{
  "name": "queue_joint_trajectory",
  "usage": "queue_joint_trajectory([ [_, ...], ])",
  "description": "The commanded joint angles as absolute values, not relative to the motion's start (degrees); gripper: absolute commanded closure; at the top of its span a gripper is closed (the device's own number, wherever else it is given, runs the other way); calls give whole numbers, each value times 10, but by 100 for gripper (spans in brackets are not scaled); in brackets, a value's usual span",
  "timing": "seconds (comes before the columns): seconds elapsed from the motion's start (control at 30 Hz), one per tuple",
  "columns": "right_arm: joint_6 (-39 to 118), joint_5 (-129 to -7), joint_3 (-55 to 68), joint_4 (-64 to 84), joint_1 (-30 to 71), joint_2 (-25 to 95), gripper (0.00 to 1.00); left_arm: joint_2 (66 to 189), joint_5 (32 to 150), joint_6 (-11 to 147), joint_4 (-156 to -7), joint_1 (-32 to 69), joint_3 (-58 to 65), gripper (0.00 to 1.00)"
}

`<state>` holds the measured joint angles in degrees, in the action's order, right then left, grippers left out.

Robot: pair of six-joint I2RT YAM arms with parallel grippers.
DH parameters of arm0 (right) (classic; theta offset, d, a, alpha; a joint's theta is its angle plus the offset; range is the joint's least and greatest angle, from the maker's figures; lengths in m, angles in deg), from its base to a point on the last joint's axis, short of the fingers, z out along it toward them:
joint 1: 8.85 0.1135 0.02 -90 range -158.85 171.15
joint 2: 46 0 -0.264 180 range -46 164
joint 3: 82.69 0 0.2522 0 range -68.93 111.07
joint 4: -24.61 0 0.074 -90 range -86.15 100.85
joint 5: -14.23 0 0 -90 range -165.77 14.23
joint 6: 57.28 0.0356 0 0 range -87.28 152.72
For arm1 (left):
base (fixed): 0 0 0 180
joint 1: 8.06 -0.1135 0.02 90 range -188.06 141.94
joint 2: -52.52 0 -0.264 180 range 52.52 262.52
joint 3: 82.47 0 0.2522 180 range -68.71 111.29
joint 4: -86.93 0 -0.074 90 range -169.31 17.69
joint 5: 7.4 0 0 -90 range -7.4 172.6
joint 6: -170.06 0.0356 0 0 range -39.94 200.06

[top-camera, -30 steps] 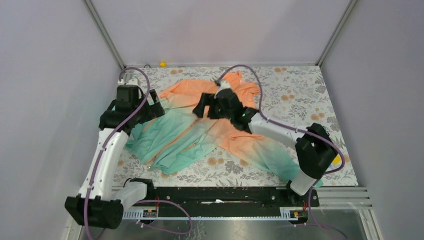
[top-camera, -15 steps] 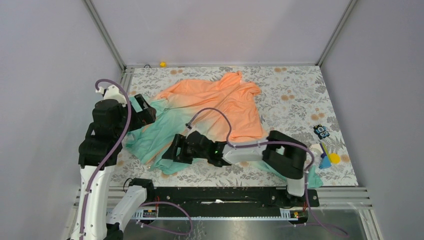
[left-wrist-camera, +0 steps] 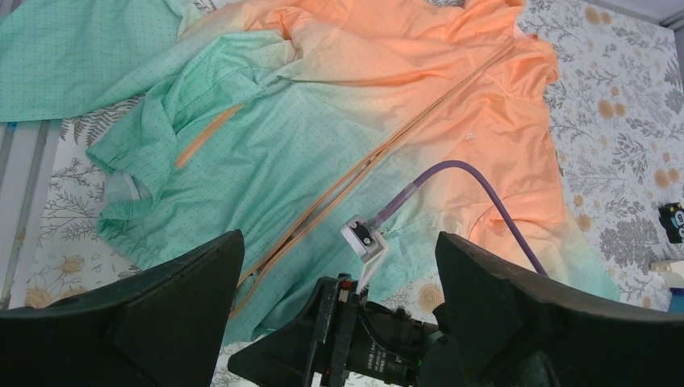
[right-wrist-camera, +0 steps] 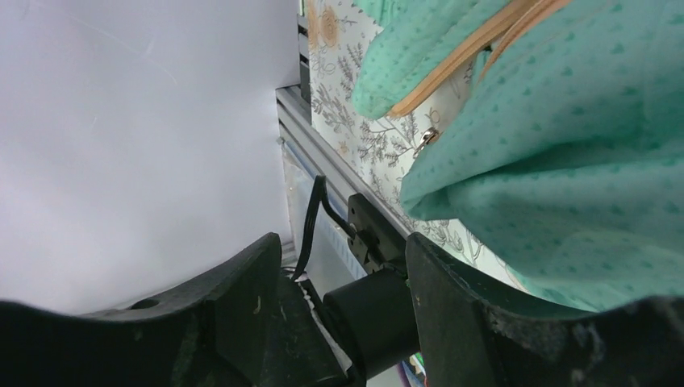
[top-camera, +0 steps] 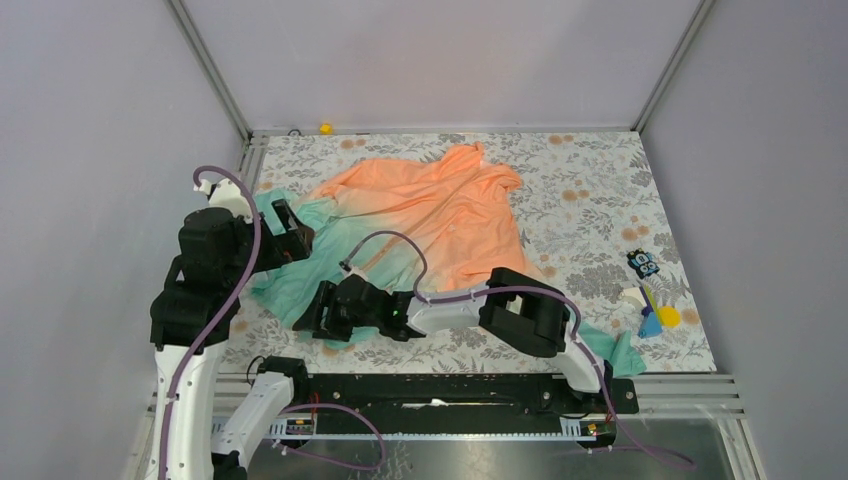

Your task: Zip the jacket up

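1. While the jacket (top-camera: 440,205) lies spread on the floral surface (top-camera: 590,190), orange at its far collar and teal at its near hem, the two tapes of its orange zipper (left-wrist-camera: 379,153) run side by side, parting toward the hem.
2. Right end effector (top-camera: 312,316) sits low at the jacket's near-left hem, fingers wide apart and empty, a small metal zipper pull (right-wrist-camera: 426,139) just beyond them.
3. Left end effector (top-camera: 298,232) hangs over the jacket's left teal sleeve, fingers wide, gripping nothing.
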<state>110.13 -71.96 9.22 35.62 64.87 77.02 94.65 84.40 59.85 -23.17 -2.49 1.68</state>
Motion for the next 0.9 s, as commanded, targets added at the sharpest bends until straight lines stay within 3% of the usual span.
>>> queue_joint_trajectory([
  [0.0, 1123, -754, 116, 330, 648, 792, 35, 954, 868, 619, -243, -25, 37, 1],
  [0.13, 1123, -768, 114, 331, 638, 804, 42, 963, 870, 623, -243, -25, 35, 1],
  [0.2, 1113, -761, 114, 342, 631, 812, 55, 967, 869, 623, -243, -25, 31, 1],
  [0.3, 1086, -748, 100, 355, 617, 808, 85, 980, 868, 619, -245, -25, 23, 1],
  [0.37, 1063, -735, 59, 396, 608, 790, 93, 995, 874, 616, -249, -25, 19, 1],
  [0.47, 1012, -721, -32, 525, 595, 752, 100, 1021, 884, 610, -257, -25, 8, 1],
  [0.73, 938, -702, -155, 698, 584, 735, 100, 1122, 894, 607, -267, -25, -37, 1],
  [0.87, 953, -673, -148, 742, 573, 774, 100, 1171, 934, 610, -268, -24, -62, 9],
])
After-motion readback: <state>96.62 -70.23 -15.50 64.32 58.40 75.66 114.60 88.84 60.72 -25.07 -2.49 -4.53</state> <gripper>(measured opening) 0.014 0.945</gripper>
